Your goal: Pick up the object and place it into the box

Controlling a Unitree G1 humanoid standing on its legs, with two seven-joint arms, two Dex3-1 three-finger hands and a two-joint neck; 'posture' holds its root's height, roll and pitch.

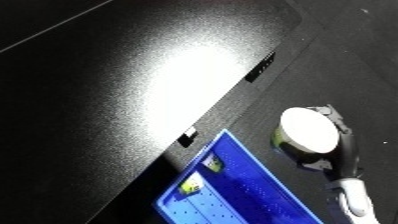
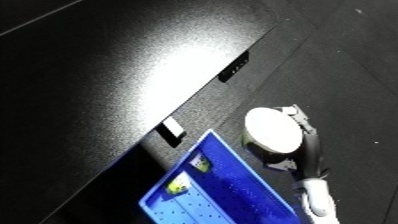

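The black table filled the upper left of my tilted view, with a broad patch of glare across its top and its edge running down to the bin. Dark textured floor took up the right side.

The blue bin sat at the lower middle, below the table's edge, its perforated bottom showing. Its far corner lay near a small pale bracket under the table's rim.

The white forearm came in from the lower right corner.

The object was a cup, its round white top tilted toward me. It was outside the bin, just beside the bin's right rim and over the floor. I could not tell how high it was.

The right hand was wrapped round the object, with dark fingers showing at its upper right and lower edge.

A small yellow-green item lay against the bin's left inner wall, too small to identify. A pale patch lay further along the same wall.

A small black panel sat under the table's edge.
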